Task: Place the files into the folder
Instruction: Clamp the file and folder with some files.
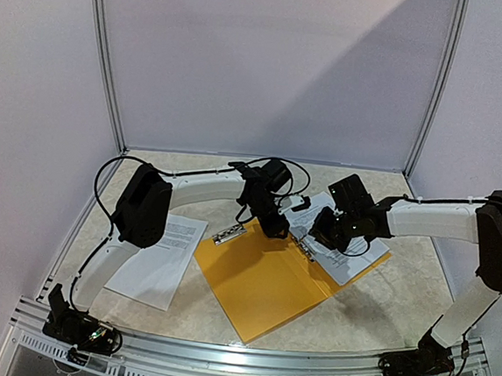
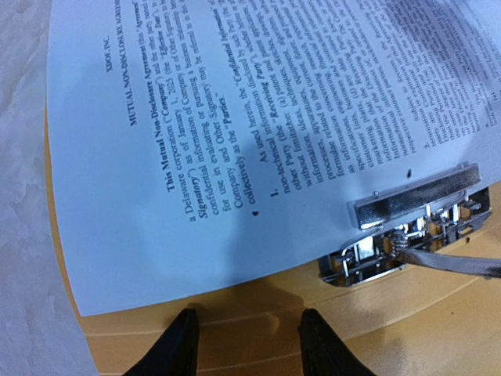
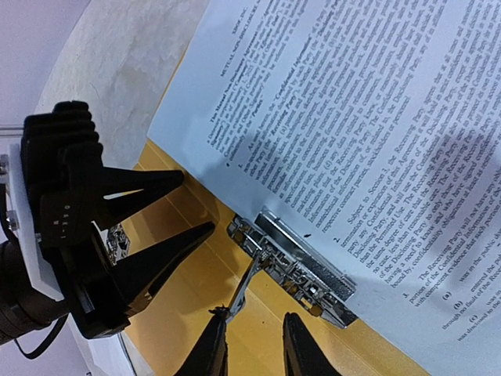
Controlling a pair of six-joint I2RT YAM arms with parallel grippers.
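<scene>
A spare printed sheet [image 1: 152,259] lies at the left of the overhead frame on the marbled table [image 1: 382,296], apart from the open orange folder [image 1: 265,282] at centre. A text-covered page [image 3: 368,125] rests on the folder's right half, its edge at the metal clip [image 3: 301,270]. The left claw [image 2: 246,341] hovers part-open over bare folder, holding nothing. Only the right wrist view shows the right claw [image 3: 254,345] narrowly parted beside the clip's raised lever [image 3: 244,282], with nothing between its fingers.

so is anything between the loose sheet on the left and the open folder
No: the left arm lies along the sheet's outer edge. Beyond it the table looks bare up to the folder.
</scene>
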